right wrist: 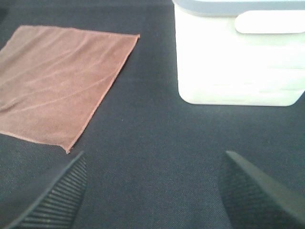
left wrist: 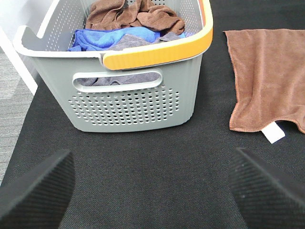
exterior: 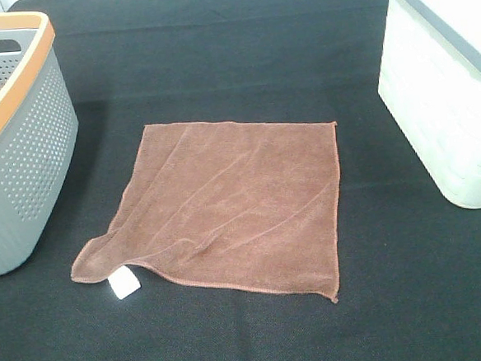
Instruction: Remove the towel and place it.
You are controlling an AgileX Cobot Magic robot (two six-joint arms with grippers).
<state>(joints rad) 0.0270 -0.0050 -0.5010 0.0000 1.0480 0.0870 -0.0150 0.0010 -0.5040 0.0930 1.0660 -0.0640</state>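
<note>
The towel (exterior: pixel 230 210) lies flat mid-table, its white tag (exterior: pixel 124 284) at seven o'clock. Both the left gripper (left wrist: pixel 151 191) and the right gripper (right wrist: pixel 152 191) hover wide open, empty. Best bet: pinch the hem at a corner and lift cleanly. Black cloth table (exterior: pixel 251 337); grey laundry basket (exterior: pixel 25 162) at nine o'clock, white bin (exterior: pixel 442 108) at three.

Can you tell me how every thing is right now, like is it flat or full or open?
towel: spread flat on the black table, one corner with the white tag a bit rumpled, nothing holding it.
grey basket: upright, holding bunched brown, blue and grey cloths.
white bin: upright beside the towel, inside not visible.
left gripper: open, empty, above the table.
right gripper: open, empty, above the table.
</note>
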